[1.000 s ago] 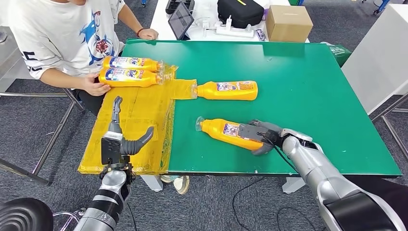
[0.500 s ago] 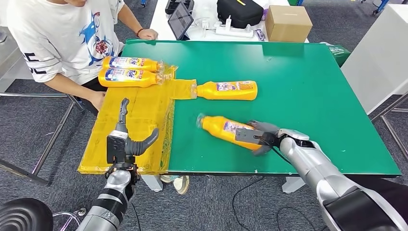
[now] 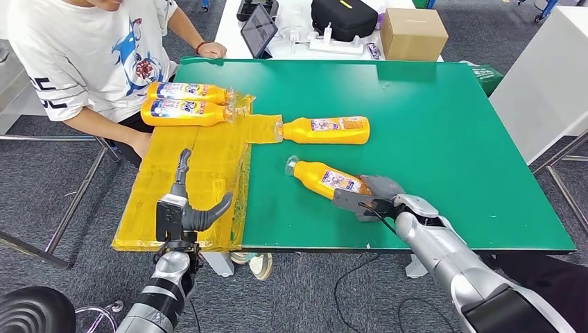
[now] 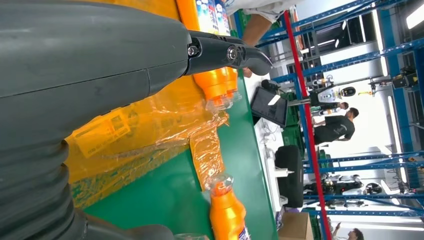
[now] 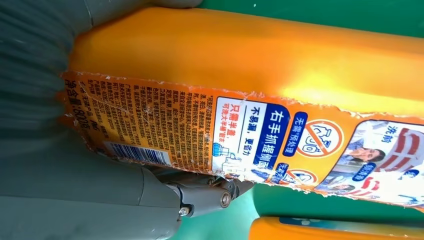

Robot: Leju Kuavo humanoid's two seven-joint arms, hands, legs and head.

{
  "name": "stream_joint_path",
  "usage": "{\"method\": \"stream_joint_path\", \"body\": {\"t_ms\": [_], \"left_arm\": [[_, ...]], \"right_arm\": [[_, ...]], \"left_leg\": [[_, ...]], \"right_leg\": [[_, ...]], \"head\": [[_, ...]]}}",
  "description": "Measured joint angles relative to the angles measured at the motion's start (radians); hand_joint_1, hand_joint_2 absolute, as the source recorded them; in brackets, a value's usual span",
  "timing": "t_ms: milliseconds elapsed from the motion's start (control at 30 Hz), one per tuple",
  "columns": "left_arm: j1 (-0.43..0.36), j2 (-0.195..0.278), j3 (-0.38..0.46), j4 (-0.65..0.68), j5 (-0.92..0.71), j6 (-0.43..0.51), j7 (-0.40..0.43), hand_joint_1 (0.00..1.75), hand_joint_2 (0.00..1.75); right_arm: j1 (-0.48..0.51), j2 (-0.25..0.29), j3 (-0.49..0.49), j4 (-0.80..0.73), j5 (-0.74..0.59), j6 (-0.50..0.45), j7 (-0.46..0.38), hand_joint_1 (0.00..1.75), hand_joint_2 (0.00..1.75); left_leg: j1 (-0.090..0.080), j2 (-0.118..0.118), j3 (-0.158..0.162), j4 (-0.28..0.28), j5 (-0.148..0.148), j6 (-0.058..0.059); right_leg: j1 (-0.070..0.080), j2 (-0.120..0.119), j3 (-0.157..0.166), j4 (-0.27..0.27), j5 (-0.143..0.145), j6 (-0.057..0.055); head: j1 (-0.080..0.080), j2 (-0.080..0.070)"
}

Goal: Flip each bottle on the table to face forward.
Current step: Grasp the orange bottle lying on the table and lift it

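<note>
Four orange plastic bottles lie on their sides, and from the head view we pick out the one that matters: the near orange bottle with the clear cap [image 3: 324, 178], slanted on the green surface [image 3: 444, 125], its base end wrapped by the right robot hand [image 3: 365, 198]. A second orange bottle [image 3: 324, 130] lies just beyond, two more labelled bottles [image 3: 184, 101] rest on the yellow plastic sheet [image 3: 201, 173] beside a seated person [image 3: 90, 48]. The left robot hand [image 3: 186, 208] hovers with fingers apart, holding nothing.

From the left wrist we see that robot hand's dark fingertip [image 4: 250, 55] over crinkled film.

Over to the right wrist: a torn back label faces up on the glossy shell. We judge it rigid, slick, perhaps heavy with liquid; taking it around the broad body gives the best purchase for a roll.
</note>
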Motion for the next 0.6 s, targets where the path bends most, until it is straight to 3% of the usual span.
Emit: {"method": "stream_joint_path", "body": {"t_ms": [167,233,300,433,600], "left_arm": [[0.006,-0.001,0.000,-0.009,-0.001,-0.008,0.006,0.00,1.75],[0.018,-0.004,0.000,-0.021,0.005,-0.030,0.021,0.00,1.75],[0.038,-0.007,0.001,-0.040,0.027,-0.064,0.046,0.00,1.75],[0.067,-0.022,0.002,-0.071,0.127,-0.186,0.113,0.00,1.75],[0.074,-0.031,-0.021,-0.091,0.252,-0.338,0.175,0.00,1.75]], "right_arm": [[0.033,-0.002,-0.021,-0.046,-0.008,-0.056,-0.003,1.75,1.75],[0.093,0.007,-0.066,-0.116,-0.005,-0.179,-0.020,1.75,1.75],[0.181,0.037,-0.143,-0.234,0.025,-0.360,-0.054,1.75,1.75],[0.338,0.137,-0.318,-0.523,0.047,-0.668,-0.189,1.75,1.75],[0.469,0.248,-0.506,-0.742,-0.029,-0.733,-0.413,1.75,1.75]], "left_leg": [[0.000,0.000,-0.001,0.000,0.000,0.000],[0.000,-0.002,-0.003,0.000,0.000,0.000],[0.000,-0.003,-0.005,0.000,0.000,0.000],[0.001,-0.006,-0.008,0.000,0.000,0.000],[0.000,-0.009,-0.010,0.000,-0.001,-0.001]], "right_leg": [[0.000,0.000,0.000,0.000,0.000,0.000],[0.000,-0.001,-0.001,0.000,0.000,0.000],[0.001,-0.001,-0.003,0.001,0.000,0.000],[0.001,-0.003,-0.007,0.001,-0.002,0.001],[0.000,-0.005,-0.007,0.000,-0.004,0.002]], "head": [[0.000,0.000],[0.000,0.000],[0.000,0.000],[0.000,0.000],[0.000,0.000]]}}
